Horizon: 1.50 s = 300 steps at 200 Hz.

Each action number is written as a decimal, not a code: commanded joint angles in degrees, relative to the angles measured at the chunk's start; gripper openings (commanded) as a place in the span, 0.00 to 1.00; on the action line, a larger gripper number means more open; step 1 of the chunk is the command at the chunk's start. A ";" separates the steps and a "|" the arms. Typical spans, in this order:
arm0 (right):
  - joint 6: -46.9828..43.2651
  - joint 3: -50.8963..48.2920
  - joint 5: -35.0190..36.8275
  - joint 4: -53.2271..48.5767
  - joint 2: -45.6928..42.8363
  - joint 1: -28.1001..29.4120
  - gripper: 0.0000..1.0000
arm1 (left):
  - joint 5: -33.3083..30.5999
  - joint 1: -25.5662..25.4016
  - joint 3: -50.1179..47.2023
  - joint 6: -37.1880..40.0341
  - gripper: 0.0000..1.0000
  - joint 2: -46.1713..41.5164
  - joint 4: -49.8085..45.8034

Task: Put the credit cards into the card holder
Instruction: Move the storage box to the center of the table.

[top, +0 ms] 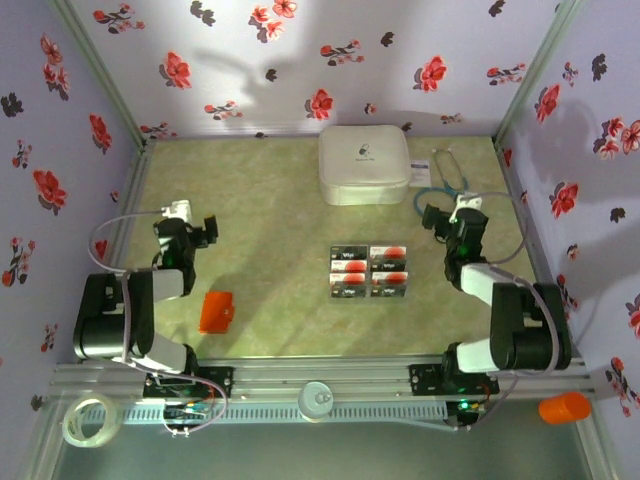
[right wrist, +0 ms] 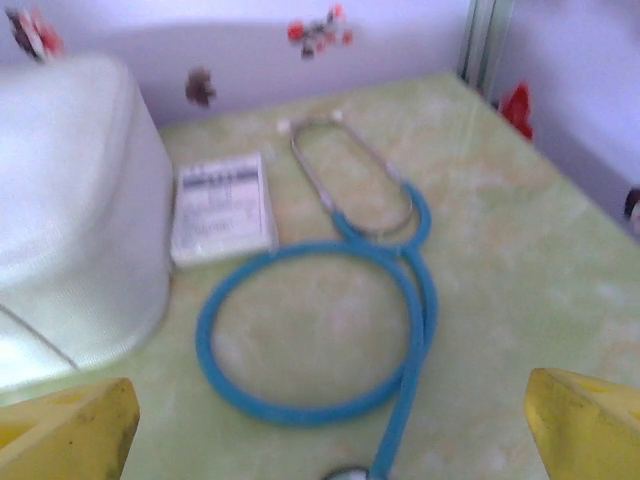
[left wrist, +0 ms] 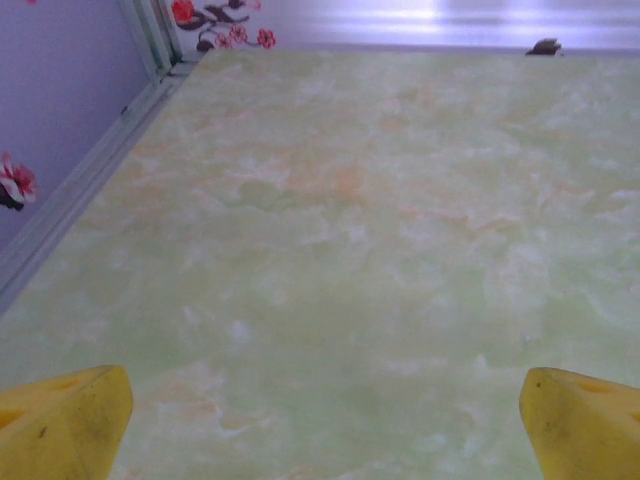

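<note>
Desk: pale green marbled top, closed in by lilac walls with red flowers.
White case: big rounded case at the far side, right of centre, near the back wall.
Stethoscope: blue tubing looped on the desk just right of the white case. A small printed leaflet lies between them, against the case.
Left tool: yellow fingers stand wide apart with nothing between them, above bare desk. In the top view it sits at the left side, aimed towards the back wall.
Right tool: its yellow fingers are likewise spread wide and hold nothing. It faces the stethoscope at the far right.
Credit cards: four lie flat in a tight two-by-two block, mid-desk and right of centre. They are near the right tool, towards the arm bases and to its left, outside its spread fingers.
Card holder: orange side up, flat at the front left beside the left arm. It lies nearer the bases than the left tool and apart from it, well apart from the cards.
Tape roll: on the front rail, left corner.
Orange cylinder: lying at the front right corner.
</note>
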 commanded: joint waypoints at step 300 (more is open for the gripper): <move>41.27 -4.11 -11.76 -40.41 -16.89 51.56 0.83 | -3.75 -20.27 22.78 -23.84 1.00 -13.67 -48.15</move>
